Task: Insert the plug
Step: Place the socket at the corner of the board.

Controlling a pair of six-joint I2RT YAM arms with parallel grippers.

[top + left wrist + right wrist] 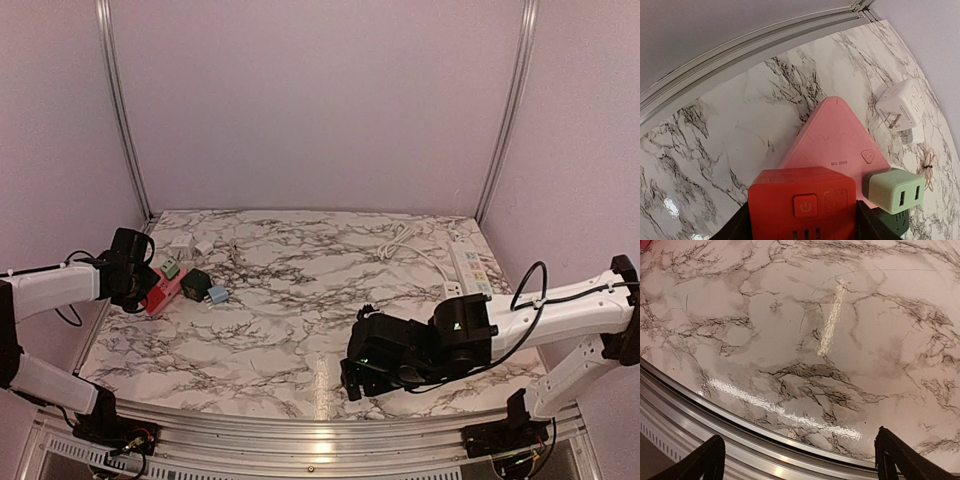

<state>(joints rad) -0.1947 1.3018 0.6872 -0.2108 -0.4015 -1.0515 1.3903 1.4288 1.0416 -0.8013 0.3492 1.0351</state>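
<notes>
Red plug adapter (802, 205) sits at the bottom of our left wrist view, clamped between the fingers of the left gripper (799, 234), with the pink triangular power strip (837, 140) just beyond. Lower centre overhead, we see the right gripper (352, 385) spread wide over the marble table (280, 300).

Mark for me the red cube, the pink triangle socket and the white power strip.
red cube (800, 186): left wrist view, face just above the power button.
pink triangle socket (837, 135): left wrist view, middle of its top face.
white power strip (470, 265): top external view, middle of its long body.
</notes>
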